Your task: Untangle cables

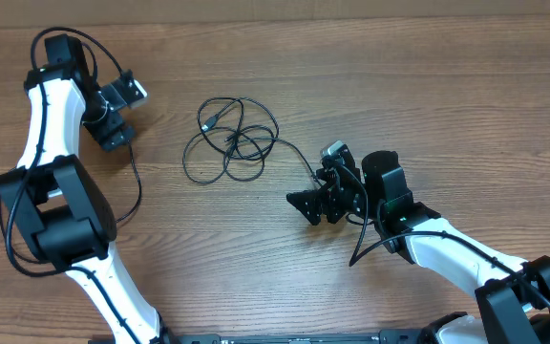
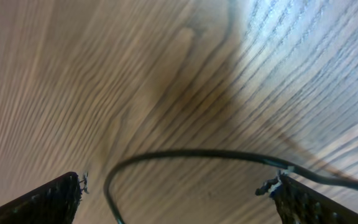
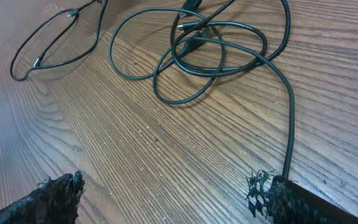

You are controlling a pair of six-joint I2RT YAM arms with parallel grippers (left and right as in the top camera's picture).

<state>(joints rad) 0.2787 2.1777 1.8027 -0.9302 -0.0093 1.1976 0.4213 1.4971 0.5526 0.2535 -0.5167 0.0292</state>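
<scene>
Right pincer (image 3: 166,185): nearest, low over the counter (image 1: 428,86), jaws spread wide, nothing held.
Trailing strand (image 3: 289,130): runs from the tangle to the right fingertip (image 3: 278,193); touching or just beside, can't tell.
Cables (image 1: 232,141): mid-counter, just beyond and left of the right pincer; thin black loops crossing at a small knot (image 3: 194,48), one plug end (image 1: 210,122) on the far left side.
Handling: judged light, limp and smooth; will drag and slide rather than lift clean, and hard pulls likely tighten the knot.
Grasp spot: the trailing strand, or an outer loop away from the knot; the plug end gives a firmer grip.
Left pincer (image 2: 176,185): far left, well apart from the tangle, jaws wide, empty.
Black cord (image 2: 185,154): arcs beneath the left pincer; a separate loose cable lying on the counter.
</scene>
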